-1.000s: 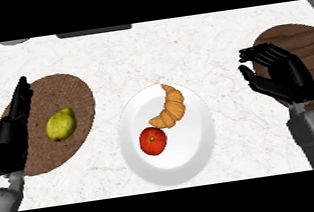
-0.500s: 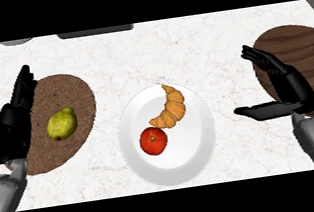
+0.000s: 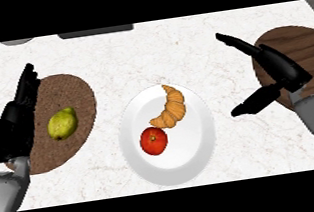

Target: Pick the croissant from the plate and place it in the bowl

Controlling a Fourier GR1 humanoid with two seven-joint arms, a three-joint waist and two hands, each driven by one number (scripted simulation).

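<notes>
At the far left the left hand [image 3: 15, 125] rests over the left edge of the marble bench [image 3: 181, 44], its fingers [image 3: 26, 83] straight and released, pointing up the view and holding nothing. Just beside it lies a brown cork-like mat [image 3: 77, 96], oval in outline, with a yellow-green pear [image 3: 62, 123] lying on it near the hand. In the middle sits a white plate [image 3: 199, 142], apart from the mat. The croissant [image 3: 170, 107] lies on the upper half of the plate, curved, its upper tip near the plate's top rim and its thicker lower end just beside a red tomato [image 3: 154, 140] that sits lower left on the same plate. Nothing touches the croissant. To the right of the plate, over bare bench, the right hand [image 3: 280, 68] is spread wide, its straight fingers [image 3: 237, 43] slanting up and to the left and its thumb stretched down toward the plate, holding nothing. Partly behind that hand, at the right edge, is the dark wooden bowl [image 3: 312, 48].
</notes>
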